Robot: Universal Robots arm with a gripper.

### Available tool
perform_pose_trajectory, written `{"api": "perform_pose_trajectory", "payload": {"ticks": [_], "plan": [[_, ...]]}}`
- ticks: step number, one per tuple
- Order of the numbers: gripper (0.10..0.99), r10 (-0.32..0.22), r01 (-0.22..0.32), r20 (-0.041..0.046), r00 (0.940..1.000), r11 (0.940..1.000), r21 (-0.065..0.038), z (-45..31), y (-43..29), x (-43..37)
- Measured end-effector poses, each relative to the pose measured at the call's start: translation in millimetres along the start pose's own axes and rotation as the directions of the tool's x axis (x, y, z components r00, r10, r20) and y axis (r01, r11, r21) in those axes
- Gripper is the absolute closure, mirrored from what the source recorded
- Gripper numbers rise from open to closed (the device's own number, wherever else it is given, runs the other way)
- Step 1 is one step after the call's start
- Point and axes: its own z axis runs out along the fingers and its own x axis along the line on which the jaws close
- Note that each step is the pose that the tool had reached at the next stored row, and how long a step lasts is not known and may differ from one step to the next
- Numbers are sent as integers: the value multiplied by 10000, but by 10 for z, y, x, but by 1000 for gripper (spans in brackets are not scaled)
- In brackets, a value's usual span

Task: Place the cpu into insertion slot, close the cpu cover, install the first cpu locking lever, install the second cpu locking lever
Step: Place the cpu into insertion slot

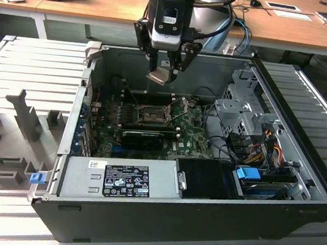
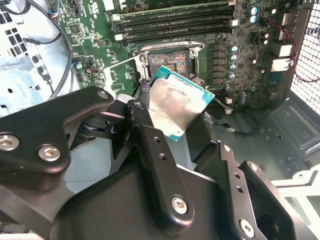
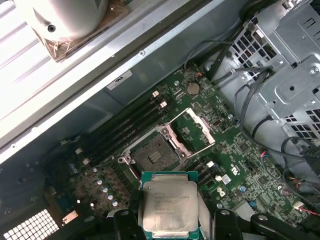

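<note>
My gripper (image 1: 164,70) hangs over the open computer case, shut on the cpu (image 1: 160,76), a small silvery square chip. In the second wrist view the cpu (image 3: 169,204) (image 2: 179,106) sits tilted between the black fingers (image 2: 150,145), held by its edges. It is above the motherboard, apart from it, a little off to one side of the insertion slot (image 3: 152,152) (image 2: 168,62) (image 1: 152,114). The slot lies bare with nothing in it. The cpu cover (image 3: 198,131) (image 1: 183,108), a thin metal frame, stands flipped open beside the slot.
Memory sticks (image 2: 175,22) run along both sides of the slot. A power supply (image 1: 117,179) fills the near end of the case. A metal drive cage (image 1: 240,104) and cable bundles (image 1: 259,146) are on the exterior view's right.
</note>
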Motion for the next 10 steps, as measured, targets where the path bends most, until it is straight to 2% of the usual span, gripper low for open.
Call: {"api": "perform_pose_trajectory", "payload": {"ticks": [10], "plan": [[557,512,-512,44,9987,9987,-12,6,-1,0]]}}
